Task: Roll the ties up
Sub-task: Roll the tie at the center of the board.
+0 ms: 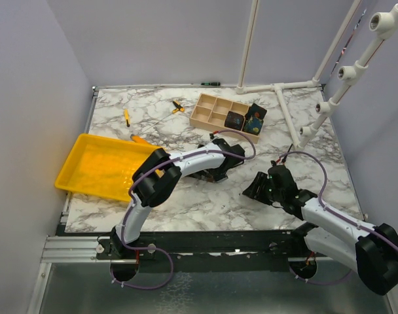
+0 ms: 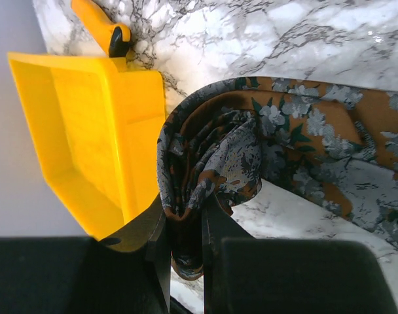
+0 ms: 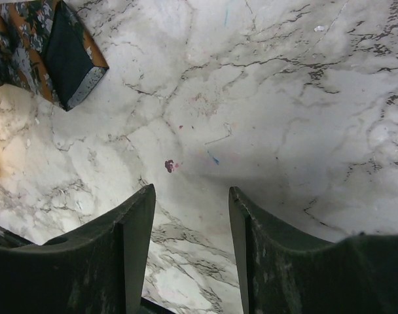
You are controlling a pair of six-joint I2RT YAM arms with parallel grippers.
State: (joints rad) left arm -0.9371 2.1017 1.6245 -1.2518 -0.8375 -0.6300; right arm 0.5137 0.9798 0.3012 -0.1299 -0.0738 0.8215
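Left gripper (image 2: 184, 226) clamped on bunched fold of rust-brown tie (image 2: 297, 137), mid-table beside yellow tray (image 2: 74, 131). Right gripper (image 3: 191, 222) spread, empty — over bare marble table (image 3: 284, 98). Fabric soft, light, slippery — likely springs loose; pinch through folded core.

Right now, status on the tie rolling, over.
Left gripper shut on tie, loose fold at the jaws, rest trailing across table. Right gripper open, empty, over bare marble. Yellow tray beside the fold, not blocking.
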